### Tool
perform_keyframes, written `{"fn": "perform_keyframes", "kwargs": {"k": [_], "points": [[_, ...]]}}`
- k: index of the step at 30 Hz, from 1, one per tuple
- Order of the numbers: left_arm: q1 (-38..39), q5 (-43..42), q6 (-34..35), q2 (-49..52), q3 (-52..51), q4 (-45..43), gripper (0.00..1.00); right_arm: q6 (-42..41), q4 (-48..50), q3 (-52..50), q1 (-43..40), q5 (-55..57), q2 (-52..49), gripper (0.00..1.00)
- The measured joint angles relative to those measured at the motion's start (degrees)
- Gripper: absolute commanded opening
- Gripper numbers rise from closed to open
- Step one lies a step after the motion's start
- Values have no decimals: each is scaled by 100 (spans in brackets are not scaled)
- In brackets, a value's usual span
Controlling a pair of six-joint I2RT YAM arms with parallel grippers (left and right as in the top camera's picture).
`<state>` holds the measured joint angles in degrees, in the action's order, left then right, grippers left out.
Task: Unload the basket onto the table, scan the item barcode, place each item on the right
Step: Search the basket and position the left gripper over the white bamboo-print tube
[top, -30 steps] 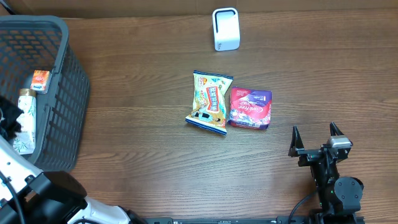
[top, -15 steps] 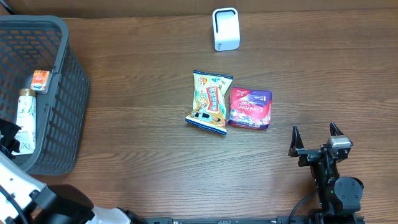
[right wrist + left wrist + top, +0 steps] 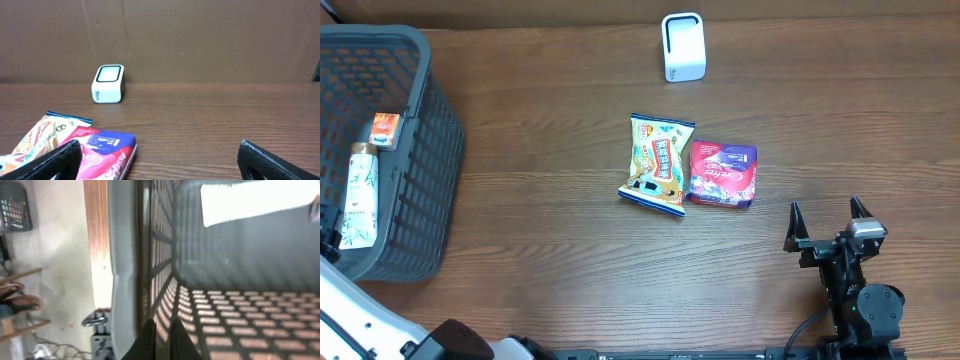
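Brown wooden desk (image 3: 550, 250) carries a yellow snack packet (image 3: 660, 163) touching a pink foil packet (image 3: 723, 173), well apart from the white box scanner (image 3: 683, 46) — the released right tool (image 3: 828, 215) could catch either. Clenched empty, the left tool (image 3: 160, 330) might snag the grey mesh basket (image 3: 430, 150) beside it, which holds a small orange box (image 3: 385, 130) and a white-green bottle (image 3: 360, 195).

Likely shop checkout: basket (image 3: 440, 150), scanner (image 3: 683, 47)
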<state>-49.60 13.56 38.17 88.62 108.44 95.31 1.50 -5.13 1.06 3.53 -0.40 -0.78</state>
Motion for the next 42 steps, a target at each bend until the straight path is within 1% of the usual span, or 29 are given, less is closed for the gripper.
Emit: {"fn": "perform_keyframes", "kwargs": {"k": [3, 9, 11, 14, 17, 22, 29, 36, 42], "points": [[0, -118, 227, 11, -11, -227, 4, -4, -2, 0, 0, -2, 0, 100], [0, -483, 393, 275, -11, -494, 4, 0, 0, 0, 0, -2, -2, 100], [0, -568, 398, 433, -11, -448, 4, 2, 0, 0, 0, -2, 0, 100], [0, -599, 424, 643, -28, -120, 4, 2, -2, 0, 0, -2, 0, 100], [-15, -417, 549, 682, -48, 92, 4, 0, 0, 0, 0, -2, -2, 100], [-216, -271, 686, 675, -48, 136, 5, -2, 2, 0, 0, -2, -2, 100], [-391, -479, 625, 675, -48, 136, 4, -2, -4, 0, 0, -2, -2, 100], [-391, -868, 286, 664, -48, 136, 4, -2, -4, 0, 0, -2, 0, 100], [-391, -979, 212, 264, -247, 138, 4, -2, -2, 0, 0, -2, 0, 100]]}}
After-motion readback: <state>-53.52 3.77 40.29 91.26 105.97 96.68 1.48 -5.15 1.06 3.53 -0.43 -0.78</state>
